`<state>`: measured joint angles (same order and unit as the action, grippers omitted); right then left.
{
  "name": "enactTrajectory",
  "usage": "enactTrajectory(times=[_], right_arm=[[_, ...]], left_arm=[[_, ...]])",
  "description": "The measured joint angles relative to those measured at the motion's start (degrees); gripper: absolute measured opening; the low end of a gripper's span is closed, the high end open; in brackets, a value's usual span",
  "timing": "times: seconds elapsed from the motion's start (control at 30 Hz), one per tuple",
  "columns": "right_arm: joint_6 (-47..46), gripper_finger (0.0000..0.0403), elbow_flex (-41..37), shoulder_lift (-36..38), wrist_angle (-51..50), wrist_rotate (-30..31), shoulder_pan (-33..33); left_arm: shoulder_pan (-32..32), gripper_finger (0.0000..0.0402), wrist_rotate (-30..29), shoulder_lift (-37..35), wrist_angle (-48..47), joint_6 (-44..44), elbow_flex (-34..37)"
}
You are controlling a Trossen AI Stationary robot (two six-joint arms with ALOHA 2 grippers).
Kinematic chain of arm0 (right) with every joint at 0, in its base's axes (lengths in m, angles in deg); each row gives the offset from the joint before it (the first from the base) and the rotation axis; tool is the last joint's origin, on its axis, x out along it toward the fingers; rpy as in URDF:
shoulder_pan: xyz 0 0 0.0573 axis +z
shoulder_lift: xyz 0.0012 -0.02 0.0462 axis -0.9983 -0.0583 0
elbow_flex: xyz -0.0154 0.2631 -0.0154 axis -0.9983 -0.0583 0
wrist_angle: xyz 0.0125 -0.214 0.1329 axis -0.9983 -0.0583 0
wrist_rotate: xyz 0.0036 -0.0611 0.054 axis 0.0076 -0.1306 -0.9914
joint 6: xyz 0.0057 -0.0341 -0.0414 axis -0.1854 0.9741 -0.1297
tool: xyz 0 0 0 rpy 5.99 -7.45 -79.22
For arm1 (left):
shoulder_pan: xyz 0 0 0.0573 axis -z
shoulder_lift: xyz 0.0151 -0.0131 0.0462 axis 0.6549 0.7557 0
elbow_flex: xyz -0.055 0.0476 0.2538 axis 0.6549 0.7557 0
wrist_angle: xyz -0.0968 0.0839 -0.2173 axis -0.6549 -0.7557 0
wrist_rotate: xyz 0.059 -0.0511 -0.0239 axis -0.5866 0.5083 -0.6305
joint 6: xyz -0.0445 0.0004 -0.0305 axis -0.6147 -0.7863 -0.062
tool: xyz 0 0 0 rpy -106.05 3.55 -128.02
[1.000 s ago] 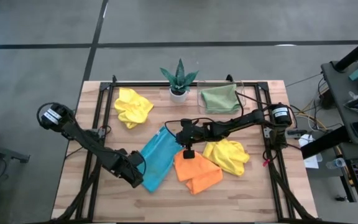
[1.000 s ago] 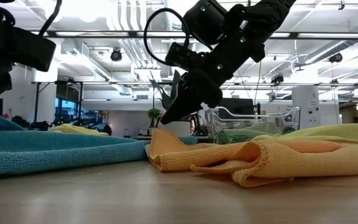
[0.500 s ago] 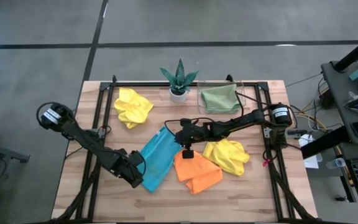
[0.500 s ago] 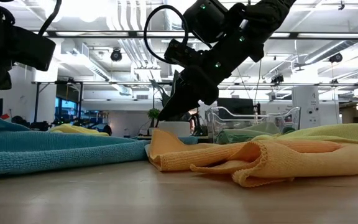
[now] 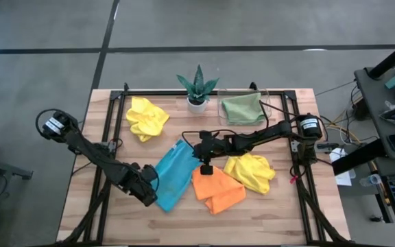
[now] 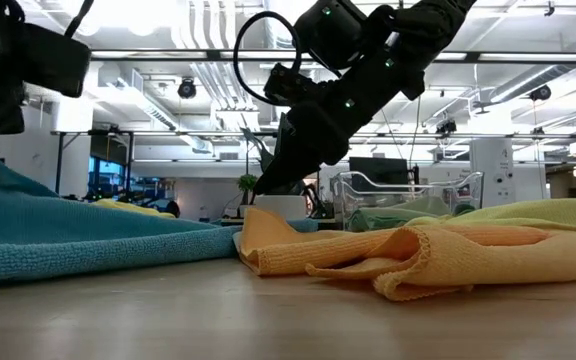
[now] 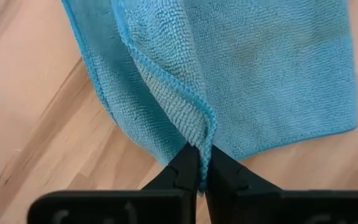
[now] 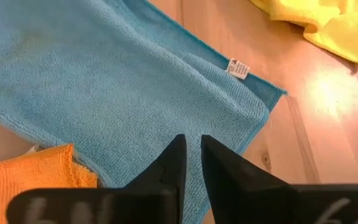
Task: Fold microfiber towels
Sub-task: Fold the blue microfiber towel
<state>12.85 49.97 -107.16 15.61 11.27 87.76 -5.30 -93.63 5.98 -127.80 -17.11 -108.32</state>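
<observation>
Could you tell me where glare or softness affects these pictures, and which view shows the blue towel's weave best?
Low view: bright ceiling lights wash out the top, and the near blue towel looks soft. Right wrist view: a glare patch on the wooden table. Left wrist view: crispest weave, with the left gripper shut on the towel's edge. High view: evenly lit.

Looped, nubbly microfiber on the sky blue towel [image 7: 253, 68], with stitched hem and small white fabric tag [image 8: 238, 68]. Same soft matt pile on the orange towel [image 6: 408, 255]. Pale, smooth-grained wood for the tabletop [image 7: 36, 118]. Matt black fingers [image 8: 173, 165].
</observation>
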Motion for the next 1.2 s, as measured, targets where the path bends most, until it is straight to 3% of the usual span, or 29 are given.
enactTrajectory(times=[0.17, 0.4, 0.57, 0.77, 0.97, 1.2], right_arm=[[-1.13, 0.0086, 0.00, 0.00, 1.11, -1.45, 0.00], [-1.98, 0.0156, 0.04, 0.00, 4.49, -1.58, 0.00], [-1.62, 0.0186, 0.04, 0.00, 5.44, -1.53, -0.02], [-3.69, 0.0194, 0.07, -1.08, 10.54, -1.39, -0.24], [-5.27, 0.0194, 2.93, -3.31, 9.60, -1.73, -2.15], [-0.91, 0.0189, 10.08, -6.71, 1.79, -11.46, -6.32]], left_arm=[[0.00, 0.0000, -2.82, -0.04, 4.23, 4.95, 0.00], [0.00, 0.0000, -3.54, -0.04, 18.15, 14.73, 0.00], [0.00, 0.0000, -4.35, 0.26, 25.94, 19.23, 0.00], [-0.02, 0.0000, -5.87, 4.37, 37.48, 23.89, 0.00], [0.00, 0.0000, -4.67, 10.78, 44.46, 24.77, 0.08], [0.00, 0.0000, -4.15, 13.75, 50.02, 24.79, 0.60]])
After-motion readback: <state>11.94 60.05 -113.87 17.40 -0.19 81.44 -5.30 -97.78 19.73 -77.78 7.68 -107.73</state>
